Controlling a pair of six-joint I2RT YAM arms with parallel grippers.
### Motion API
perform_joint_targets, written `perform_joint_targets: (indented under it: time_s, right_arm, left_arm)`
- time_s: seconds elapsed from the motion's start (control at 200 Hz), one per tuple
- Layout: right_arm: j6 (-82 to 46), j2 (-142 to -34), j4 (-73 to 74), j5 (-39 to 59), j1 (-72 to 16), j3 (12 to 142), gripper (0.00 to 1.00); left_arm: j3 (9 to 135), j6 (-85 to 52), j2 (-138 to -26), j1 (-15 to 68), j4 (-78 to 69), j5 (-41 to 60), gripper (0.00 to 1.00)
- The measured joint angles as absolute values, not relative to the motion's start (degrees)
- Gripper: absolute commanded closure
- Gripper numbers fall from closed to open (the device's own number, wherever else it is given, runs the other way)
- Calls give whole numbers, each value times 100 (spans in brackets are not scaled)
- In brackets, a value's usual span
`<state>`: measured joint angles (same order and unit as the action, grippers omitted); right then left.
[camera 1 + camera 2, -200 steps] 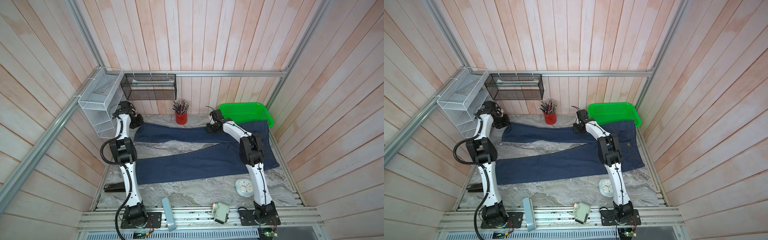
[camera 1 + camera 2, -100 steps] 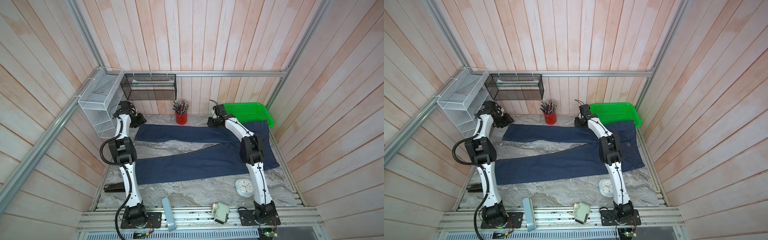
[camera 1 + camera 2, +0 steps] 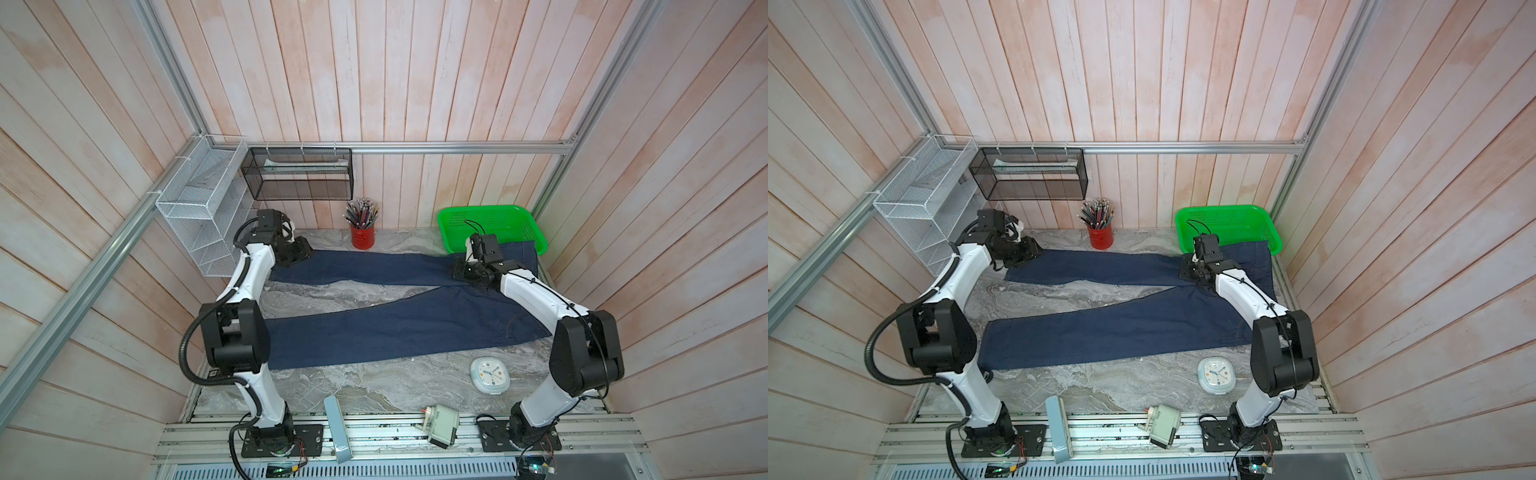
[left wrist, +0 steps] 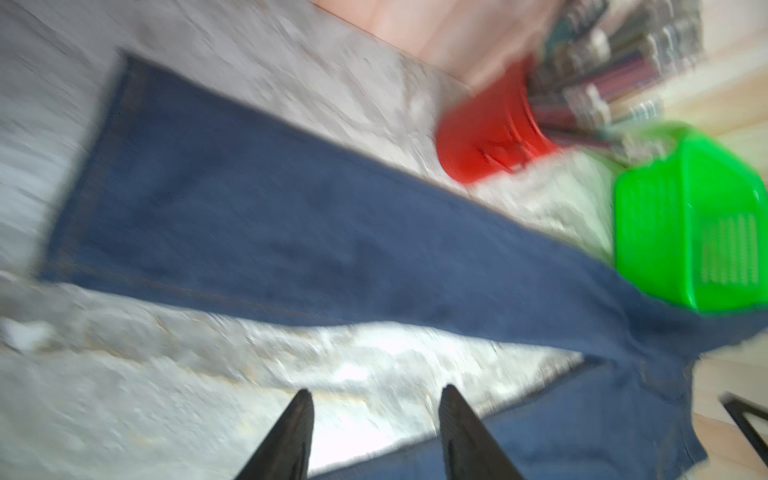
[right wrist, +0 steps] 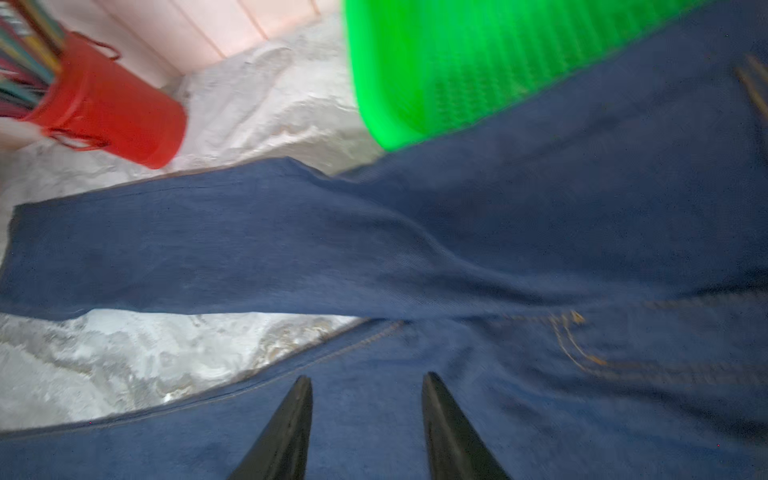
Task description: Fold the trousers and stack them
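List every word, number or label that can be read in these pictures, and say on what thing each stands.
No text can be read anywhere.
Clock: dial figures too small.
Red pencil cup: dark mark on its side, blurred.
Sticker on the left arm: too small.
Trousers: no label legible.

Bystanders are sitting all over the marbled tabletop [image 3: 374,390]!
A red pencil cup [image 3: 363,237] is standing between the left pincer [image 4: 372,395] and the right pincer [image 5: 365,380]; a green tray [image 3: 505,222] is sitting just behind the right one; a white wire rack [image 3: 195,208] and a black mesh shelf [image 3: 299,174] are hanging beside and above the left one; a pale clock [image 3: 490,375] is lying well apart from the right one, toward the front rail.
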<state>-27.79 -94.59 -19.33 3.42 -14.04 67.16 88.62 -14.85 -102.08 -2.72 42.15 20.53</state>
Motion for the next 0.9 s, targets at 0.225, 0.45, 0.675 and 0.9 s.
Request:
perform_joint_targets:
  time_s: [0.225,0.45,0.675,0.9]
  right_arm:
    - [-3332,-9393,-2123,270,-532,5513,60]
    - [-3769,-8694,-2038,-161,67,4954,59]
    - [-4292,-9035,-2043,-663,707,5030,57]
    - [-4901,-9244,-2530,-989,1227,4908,55]
  left_arm:
    - [6718,-1879,-9166,-40,3822,2049,49]
    - [5968,-2176,-8750,-43,3570,2078,51]
    - [5741,-2421,-8591,-40,3175,2226,51]
    - [5516,-2580,-8318,-58,3061,2224,50]
